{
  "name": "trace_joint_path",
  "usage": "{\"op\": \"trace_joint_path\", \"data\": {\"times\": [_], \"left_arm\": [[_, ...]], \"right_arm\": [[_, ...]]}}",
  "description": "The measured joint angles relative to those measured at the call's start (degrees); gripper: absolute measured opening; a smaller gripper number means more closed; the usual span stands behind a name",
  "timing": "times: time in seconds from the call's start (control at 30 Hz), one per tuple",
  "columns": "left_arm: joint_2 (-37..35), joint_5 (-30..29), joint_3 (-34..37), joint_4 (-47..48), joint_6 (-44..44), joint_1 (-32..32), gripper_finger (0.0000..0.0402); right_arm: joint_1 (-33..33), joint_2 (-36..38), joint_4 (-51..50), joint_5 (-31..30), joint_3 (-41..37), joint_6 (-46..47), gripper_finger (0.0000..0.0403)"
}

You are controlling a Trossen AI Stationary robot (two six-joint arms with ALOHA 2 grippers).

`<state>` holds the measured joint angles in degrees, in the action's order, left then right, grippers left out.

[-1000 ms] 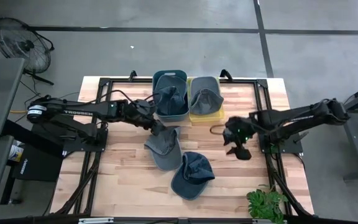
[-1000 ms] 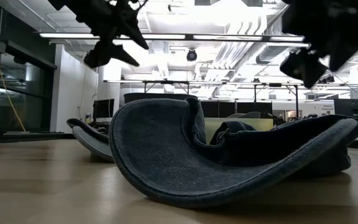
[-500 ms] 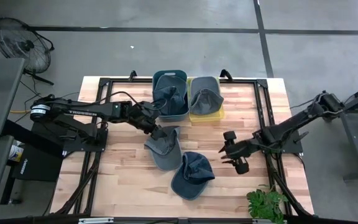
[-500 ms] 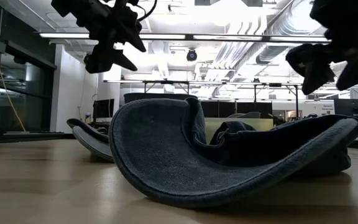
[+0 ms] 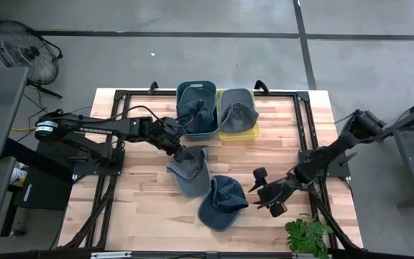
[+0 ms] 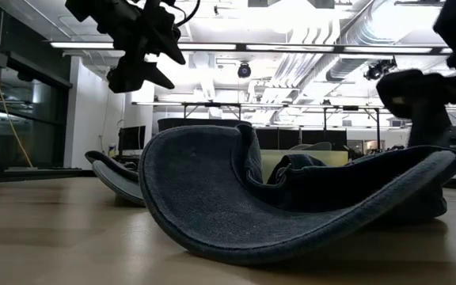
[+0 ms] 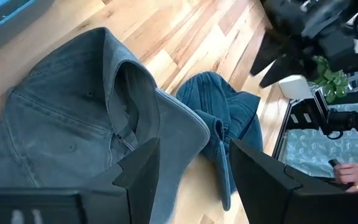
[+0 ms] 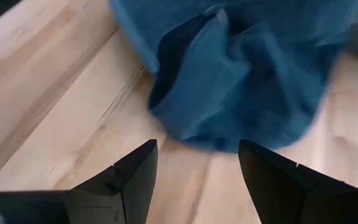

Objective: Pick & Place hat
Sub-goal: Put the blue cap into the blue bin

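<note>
Two hats lie on the table, two more sit in bins.
The right gripper [image 5: 263, 193], fingers wide, hangs just beside the near hat [image 5: 221, 202]. The left gripper [image 5: 185, 152], also wide, hangs over the grey hat [image 5: 190, 173].

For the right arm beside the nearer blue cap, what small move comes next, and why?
Probably a short advance and descent onto the crumpled blue denim cap. The right pincer hangs open just beside that cap's edge, holding nothing, and its wrist view shows the cap's fabric directly ahead of the spread fingers. The left pincer hovers open over the grey-blue denim cap.
</note>
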<state>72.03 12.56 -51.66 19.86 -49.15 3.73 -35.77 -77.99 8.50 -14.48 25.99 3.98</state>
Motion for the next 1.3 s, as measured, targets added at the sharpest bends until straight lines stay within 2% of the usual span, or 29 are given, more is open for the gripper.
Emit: {"op": "trace_joint_path", "data": {"times": [0.2,0.6,0.97,1.1,1.3], "left_arm": [[0.0,0.2,0.0,0.0,0.0,0.0,0.0191],[0.0,0.5,0.0,0.0,0.0,0.0,0.0191],[0.0,1.1,0.0,0.0,-0.2,0.0,0.0191],[0.0,1.1,0.0,0.0,-0.2,0.0,0.0191],[0.0,1.1,0.0,0.0,-0.2,0.0,0.0191]], "right_arm": [[-1.1,-6.9,6.9,-1.9,0.7,0.1,0.0220],[-1.1,-17.9,14.9,-1.8,5.6,0.0,0.0220],[-1.0,-21.5,15.8,-2.8,9.9,1.3,0.0218],[-0.9,-21.5,15.7,-3.8,10.0,6.6,0.0194],[-0.9,-21.5,14.5,-2.2,10.0,11.3,0.0121]]}}
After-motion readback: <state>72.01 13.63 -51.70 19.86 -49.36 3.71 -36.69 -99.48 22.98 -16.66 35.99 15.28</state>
